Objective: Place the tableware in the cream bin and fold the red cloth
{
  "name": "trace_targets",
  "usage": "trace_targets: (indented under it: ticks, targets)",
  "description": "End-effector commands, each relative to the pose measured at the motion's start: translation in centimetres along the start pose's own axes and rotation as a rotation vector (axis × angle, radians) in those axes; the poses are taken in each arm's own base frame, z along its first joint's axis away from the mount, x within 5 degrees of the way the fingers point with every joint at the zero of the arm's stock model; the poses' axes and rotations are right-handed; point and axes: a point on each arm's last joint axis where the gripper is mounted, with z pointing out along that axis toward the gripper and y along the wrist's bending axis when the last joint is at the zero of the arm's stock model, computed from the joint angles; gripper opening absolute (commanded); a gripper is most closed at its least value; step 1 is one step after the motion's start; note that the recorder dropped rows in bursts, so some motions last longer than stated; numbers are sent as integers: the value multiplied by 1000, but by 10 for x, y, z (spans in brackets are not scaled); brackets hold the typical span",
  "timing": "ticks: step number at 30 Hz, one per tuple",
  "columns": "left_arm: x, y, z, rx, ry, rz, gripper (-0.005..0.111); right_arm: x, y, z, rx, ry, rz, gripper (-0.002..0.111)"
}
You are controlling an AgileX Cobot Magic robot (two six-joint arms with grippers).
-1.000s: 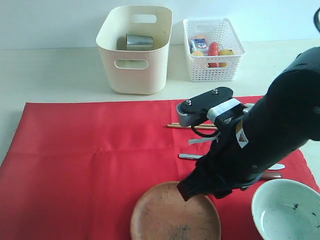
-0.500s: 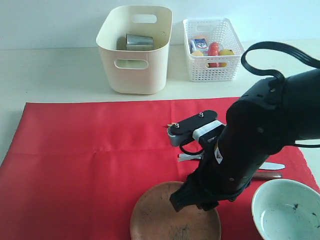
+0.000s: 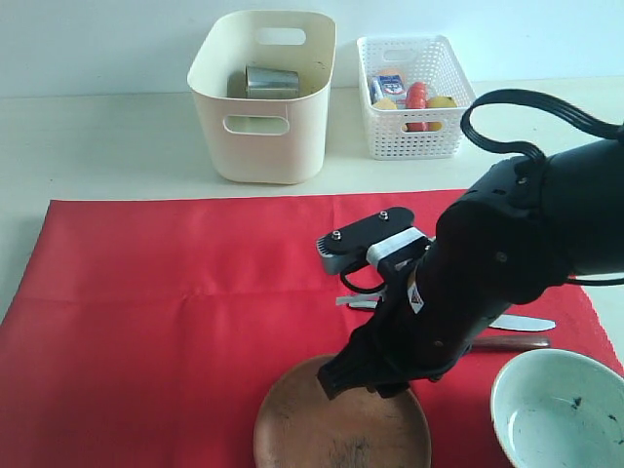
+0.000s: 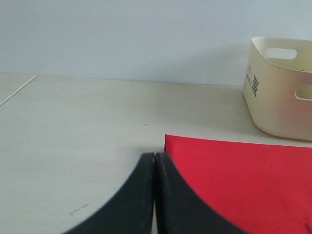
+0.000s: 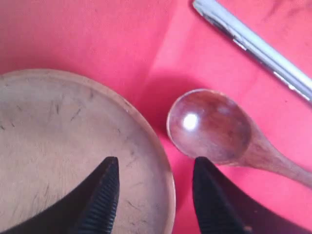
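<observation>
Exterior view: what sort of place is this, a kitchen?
Likely a lab bench staged as a dining table: bare tabletop against a blank wall, red cloth laid with wooden plate and bowl, black robot arm above.

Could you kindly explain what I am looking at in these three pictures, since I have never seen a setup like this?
This is a two-armed robot working at a table. The wide picture comes from a camera off the arms; the big black shape in it is the right arm. The other two pictures come from a camera on each wrist, looking along that arm's gripper. On the table lies a red cloth with a wooden plate, a bowl, a knife and a wooden spoon on it. Behind it stand a cream bin with a steel cup inside, and a white basket of food. The left gripper is shut and empty, near a corner of the cloth. The right gripper is open, its fingers either side of the plate's rim; it holds nothing.
</observation>
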Motion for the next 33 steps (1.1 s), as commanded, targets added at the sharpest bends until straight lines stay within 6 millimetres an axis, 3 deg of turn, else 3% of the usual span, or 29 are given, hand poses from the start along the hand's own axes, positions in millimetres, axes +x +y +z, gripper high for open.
trace_targets:
  ticks: [1,10,17,28,33]
  targets:
    - [0,0,0,8,-9,5,3,-2,1,2,-5,-24,-12,46]
    - [0,0,0,8,-9,5,3,1,0,21,15,40,-10,46]
    - [0,0,0,8,-9,5,3,1,-1,23,19,45,-13,43]
    - [0,0,0,8,-9,5,3,1,-1,23,19,45,-13,2]
    - [0,0,0,8,-9,5,3,1,2,23,-6,45,35,0]
